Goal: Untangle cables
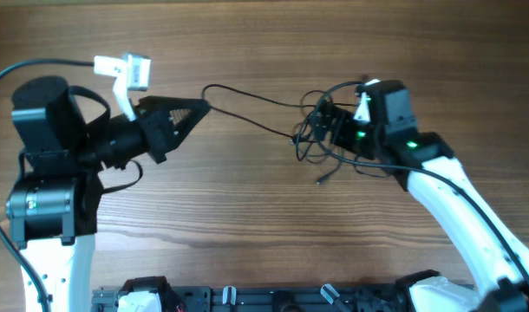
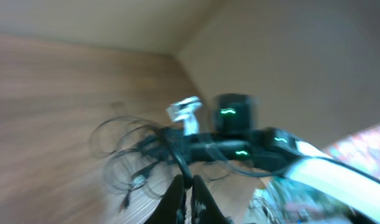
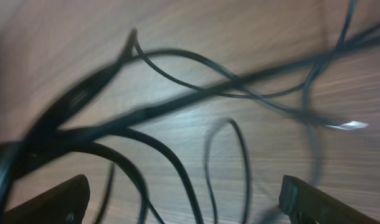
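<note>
Untangling is judged barely begun: one strand is stretched clear and the knot is left to undo.

The left pincer [image 1: 198,107] is pressed together, apparently on one of the thin black cords with silvery plug ends [image 1: 301,137]. The right pincer [image 3: 191,202] is spread wide at the knotted bundle, with loops lying between and ahead of its fingers. Bare brown wooden tabletop [image 1: 247,199] is open around both pincers, and no table edge is seen close by.

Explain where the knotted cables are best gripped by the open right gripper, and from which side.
Probably the loose tail trailing from the cables toward the robot bases. Come straight down, jaws across it: it hangs above the table, clear of the knot.
</note>
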Tool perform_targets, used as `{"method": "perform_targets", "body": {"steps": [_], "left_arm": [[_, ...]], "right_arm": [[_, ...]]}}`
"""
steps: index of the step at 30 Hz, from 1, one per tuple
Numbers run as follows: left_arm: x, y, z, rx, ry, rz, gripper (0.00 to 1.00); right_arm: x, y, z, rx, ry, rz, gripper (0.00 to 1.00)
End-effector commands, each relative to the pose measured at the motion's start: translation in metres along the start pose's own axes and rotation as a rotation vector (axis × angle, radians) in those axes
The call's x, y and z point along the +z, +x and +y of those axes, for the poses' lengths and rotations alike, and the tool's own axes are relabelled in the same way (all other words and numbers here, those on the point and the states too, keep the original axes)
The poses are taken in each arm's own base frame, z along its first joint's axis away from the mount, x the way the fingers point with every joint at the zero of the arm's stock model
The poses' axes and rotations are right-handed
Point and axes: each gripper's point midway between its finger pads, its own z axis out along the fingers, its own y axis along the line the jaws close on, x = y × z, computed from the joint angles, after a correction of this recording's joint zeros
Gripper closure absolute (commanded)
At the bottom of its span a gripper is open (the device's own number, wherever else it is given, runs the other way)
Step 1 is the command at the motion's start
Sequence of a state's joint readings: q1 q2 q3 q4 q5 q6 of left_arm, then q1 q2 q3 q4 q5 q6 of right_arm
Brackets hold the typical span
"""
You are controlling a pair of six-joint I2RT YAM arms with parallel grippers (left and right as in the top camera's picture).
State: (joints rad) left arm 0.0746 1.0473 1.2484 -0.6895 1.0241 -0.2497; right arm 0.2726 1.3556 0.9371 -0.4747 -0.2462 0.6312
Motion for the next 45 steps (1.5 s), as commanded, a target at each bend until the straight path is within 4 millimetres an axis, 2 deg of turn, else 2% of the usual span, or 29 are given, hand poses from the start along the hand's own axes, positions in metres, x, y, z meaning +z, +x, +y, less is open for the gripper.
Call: {"method": "perform_targets", "body": {"steps": [1, 4, 6, 8, 9, 11, 14, 16, 18, 19, 20, 22, 25, 27, 28, 31, 34, 36, 37, 38, 40, 41, 42, 45], "left_arm": [[-0.015, -0.011, 0.024, -0.001, -0.184, -0.073, 0.96], [-0.018, -0.010, 0.035, -0.022, -0.243, -0.080, 0.96], [-0.018, -0.012, 0.036, -0.022, -0.252, -0.089, 0.96], [-0.019, -0.015, 0.037, -0.017, -0.261, -0.100, 0.96], [-0.019, -0.016, 0.039, -0.030, -0.273, -0.109, 0.96], [-0.020, -0.018, 0.043, -0.064, -0.292, -0.119, 0.96], [-0.016, -0.014, 0.049, -0.099, -0.295, -0.101, 0.95], [-0.012, -0.009, 0.057, -0.196, -0.301, -0.081, 0.95], [-0.004, -0.001, 0.064, -0.239, -0.303, -0.039, 0.84], [0.003, 0.005, 0.068, -0.261, -0.300, -0.006, 0.74], [0.009, 0.009, 0.070, -0.273, -0.296, 0.020, 0.71], [0.026, 0.019, 0.075, -0.298, -0.282, 0.084, 0.71], [0.049, 0.034, 0.081, -0.325, -0.265, 0.167, 0.67], [0.066, 0.045, 0.086, -0.342, -0.254, 0.226, 0.66], [0.072, 0.048, 0.088, -0.347, -0.251, 0.242, 0.66], [0.088, 0.059, 0.099, -0.391, -0.255, 0.292, 0.66], [0.095, 0.064, 0.107, -0.433, -0.264, 0.308, 0.65], [0.097, 0.066, 0.111, -0.441, -0.268, 0.317, 0.62], [0.098, 0.067, 0.112, -0.444, -0.269, 0.319, 0.60], [0.099, 0.067, 0.113, -0.444, -0.273, 0.321, 0.55], [0.099, 0.068, 0.113, -0.443, -0.276, 0.323, 0.53], [0.100, 0.068, 0.114, -0.438, -0.288, 0.322, 0.52], [0.100, 0.069, 0.116, -0.431, -0.306, 0.321, 0.51], [0.102, 0.072, 0.118, -0.414, -0.333, 0.325, 0.51]], "right_arm": [[-0.040, -0.031, -0.030, -0.008, 0.108, -0.175, 0.00], [-0.077, -0.048, -0.044, 0.025, 0.151, -0.295, 0.00], [-0.104, -0.056, -0.066, 0.060, 0.252, -0.385, 0.00], [-0.126, -0.056, -0.087, 0.091, 0.353, -0.439, 0.00], [-0.133, -0.054, -0.093, 0.100, 0.377, -0.450, 0.00], [-0.135, -0.050, -0.088, 0.098, 0.346, -0.439, 0.00], [-0.120, -0.039, -0.062, 0.080, 0.188, -0.344, 0.00], [-0.113, -0.039, -0.058, 0.079, 0.161, -0.320, 0.00], [-0.104, -0.042, -0.058, 0.080, 0.157, -0.304, 0.00], [-0.097, -0.040, -0.055, 0.081, 0.138, -0.276, 0.00], [-0.089, -0.036, -0.052, 0.082, 0.111, -0.237, 0.00], [-0.066, -0.021, -0.043, 0.054, 0.035, -0.107, 0.01], [-0.039, 0.010, -0.016, -0.073, -0.144, 0.097, 0.08], [-0.018, 0.022, -0.022, -0.103, -0.117, 0.169, 0.09], [-0.009, 0.025, -0.030, -0.099, -0.078, 0.188, 0.15], [0.024, 0.046, -0.044, -0.085, -0.027, 0.298, 0.20], [0.050, 0.062, -0.051, -0.064, -0.005, 0.372, 0.38], [0.055, 0.074, -0.046, -0.056, -0.031, 0.419, 0.56], [0.055, 0.077, -0.039, -0.058, -0.062, 0.434, 0.63], [0.054, 0.079, -0.029, -0.077, -0.109, 0.440, 0.64], [0.049, 0.079, -0.002, -0.105, -0.265, 0.454, 0.61], [0.042, 0.079, 0.019, -0.131, -0.392, 0.462, 0.51], [0.037, 0.079, 0.034, -0.146, -0.477, 0.467, 0.45], [0.032, 0.094, 0.056, -0.182, -0.555, 0.510, 0.30]]}}
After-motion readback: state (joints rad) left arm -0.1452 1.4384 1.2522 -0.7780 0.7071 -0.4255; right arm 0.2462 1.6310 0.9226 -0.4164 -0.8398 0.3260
